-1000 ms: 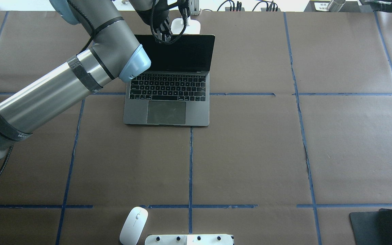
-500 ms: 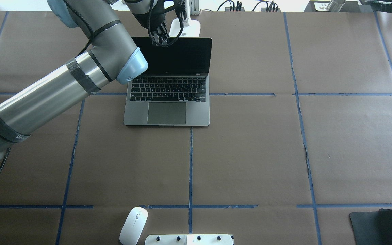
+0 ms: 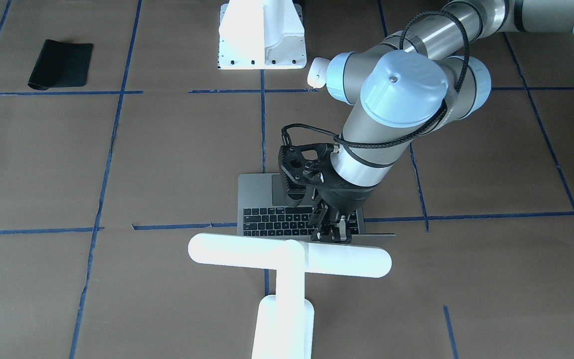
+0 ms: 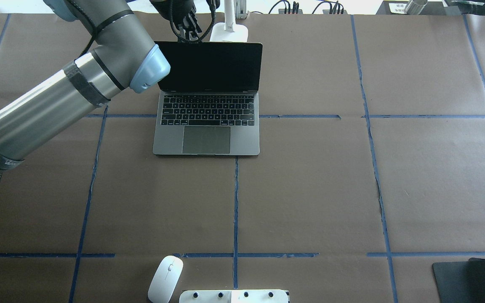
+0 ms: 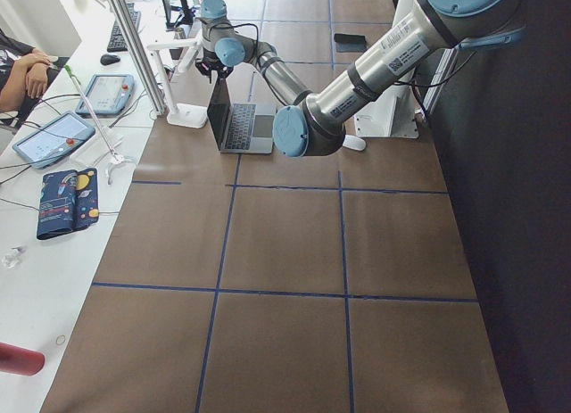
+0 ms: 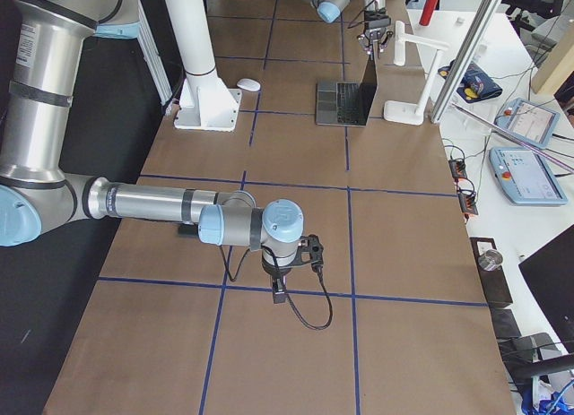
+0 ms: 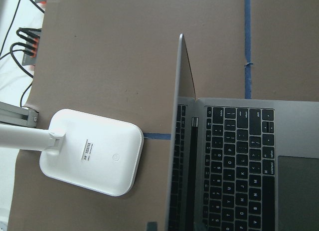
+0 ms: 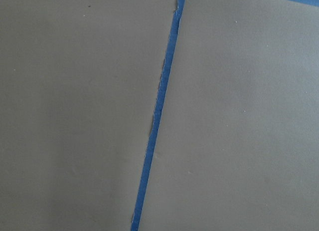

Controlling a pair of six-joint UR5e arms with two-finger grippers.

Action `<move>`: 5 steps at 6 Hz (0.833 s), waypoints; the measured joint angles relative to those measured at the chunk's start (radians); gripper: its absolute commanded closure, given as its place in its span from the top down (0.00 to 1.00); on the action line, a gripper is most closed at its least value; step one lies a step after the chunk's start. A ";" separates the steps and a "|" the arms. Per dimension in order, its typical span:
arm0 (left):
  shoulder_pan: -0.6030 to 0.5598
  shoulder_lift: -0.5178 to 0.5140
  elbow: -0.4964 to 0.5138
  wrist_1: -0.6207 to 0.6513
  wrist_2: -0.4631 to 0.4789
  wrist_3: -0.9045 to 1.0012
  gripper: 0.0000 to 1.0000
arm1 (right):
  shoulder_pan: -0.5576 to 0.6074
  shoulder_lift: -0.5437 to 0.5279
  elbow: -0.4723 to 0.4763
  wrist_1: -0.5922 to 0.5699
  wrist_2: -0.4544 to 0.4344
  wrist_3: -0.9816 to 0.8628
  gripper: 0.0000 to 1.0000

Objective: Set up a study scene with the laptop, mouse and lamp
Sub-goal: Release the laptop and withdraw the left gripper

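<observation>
The laptop [image 4: 209, 126] lies open near the far edge, its lid upright and its screen dark. My left gripper [image 3: 331, 234] hangs over the left part of the lid's top edge [image 4: 187, 37]. It is open, with the lid's edge between its fingers. In the left wrist view its fingertips [image 7: 151, 226] barely show beside the lid [image 7: 180, 141]. The lamp [image 3: 287, 254] stands just behind the laptop, base [image 7: 92, 151] on the table. The mouse [image 4: 166, 277] lies by the near edge. My right gripper [image 6: 278, 289] points down at bare table far off; I cannot tell its state.
A black mouse pad [image 4: 465, 280] lies at the near right corner. A white pedestal [image 3: 262, 35] with bolt holes stands beside the mouse. Blue tape lines [image 8: 159, 111] cross the brown table cover. Cables and tablets [image 6: 529, 164] sit beyond the far edge.
The left arm has swung back and left, and its gripper has shifted left and away along the lid's top edge. The lid stands a little wider open. Mouse and lamp have not moved.
</observation>
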 measured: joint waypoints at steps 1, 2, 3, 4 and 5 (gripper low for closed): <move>-0.028 0.047 -0.039 0.000 -0.030 0.004 0.52 | 0.000 0.000 0.000 0.001 0.000 0.000 1.00; -0.049 0.127 -0.098 -0.004 -0.056 0.007 0.53 | 0.000 0.000 0.001 0.001 0.000 0.000 1.00; -0.070 0.214 -0.165 -0.005 -0.065 0.021 0.53 | 0.000 0.000 0.001 0.001 0.000 0.000 1.00; -0.096 0.303 -0.235 -0.002 -0.069 0.064 0.52 | 0.000 0.000 0.001 0.001 -0.001 0.000 1.00; -0.125 0.394 -0.300 0.008 -0.085 0.117 0.52 | 0.000 0.000 0.001 0.002 -0.001 0.000 1.00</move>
